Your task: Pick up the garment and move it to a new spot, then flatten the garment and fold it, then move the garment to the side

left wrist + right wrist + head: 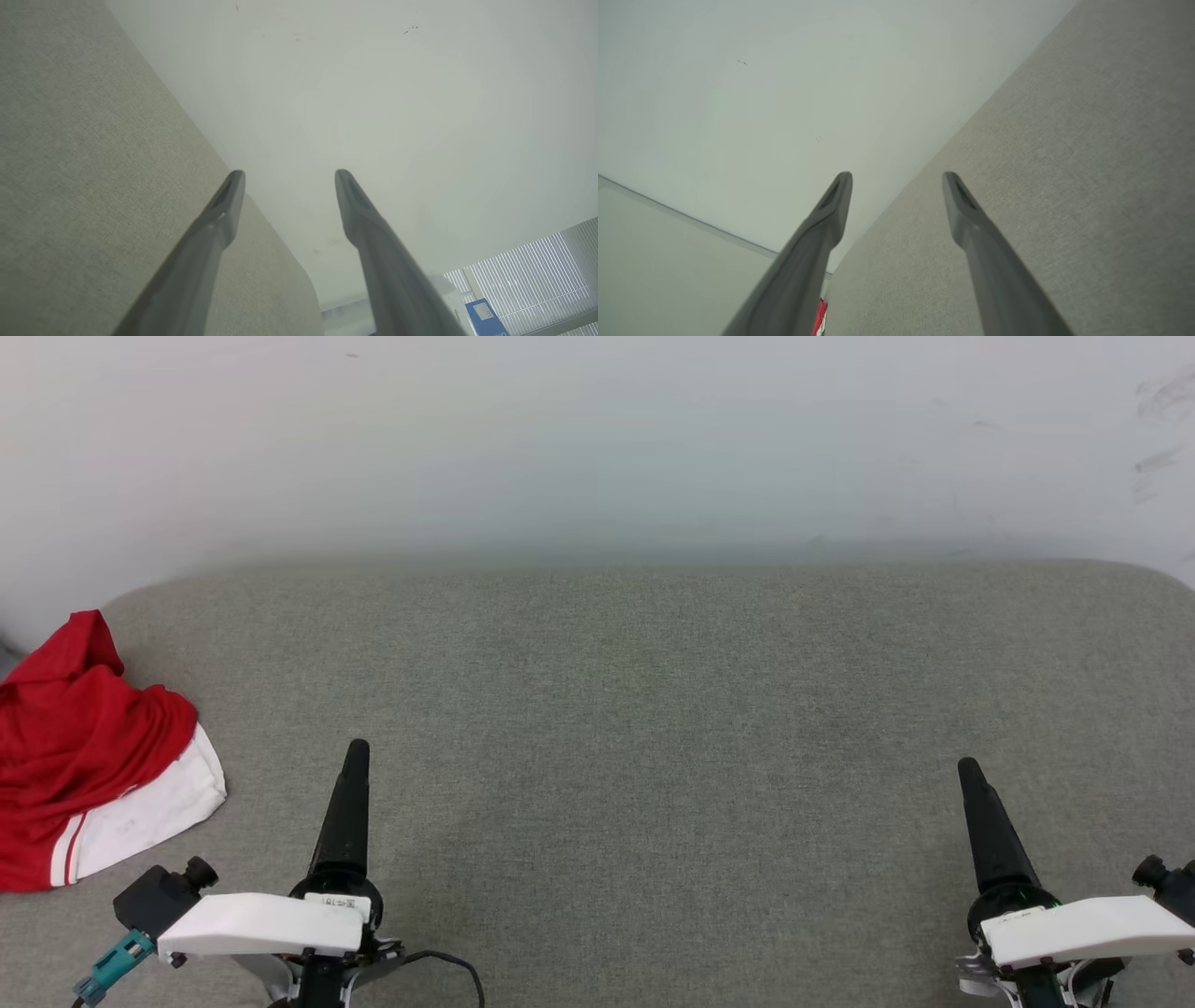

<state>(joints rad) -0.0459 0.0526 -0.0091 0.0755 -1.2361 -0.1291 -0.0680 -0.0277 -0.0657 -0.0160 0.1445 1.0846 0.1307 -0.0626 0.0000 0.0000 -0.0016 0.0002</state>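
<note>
The garment [84, 756] lies crumpled at the left edge of the grey padded surface [653, 709], red with a white sleeve and red-and-white striped trim. A sliver of the garment [821, 317] peeks past a finger in the right wrist view. My left gripper [356, 751] rests at the lower left, a little to the right of the garment and apart from it. My left gripper [289, 175] stands open with nothing between its fingers. My right gripper [969, 767] is at the lower right, far from the garment. My right gripper [897, 176] is open too and holds nothing.
A pale wall [597, 439] rises right behind the padded surface. The surface has rounded far corners. In the left wrist view, window blinds [528, 261] and a blue box [486, 317] show beyond the surface's end.
</note>
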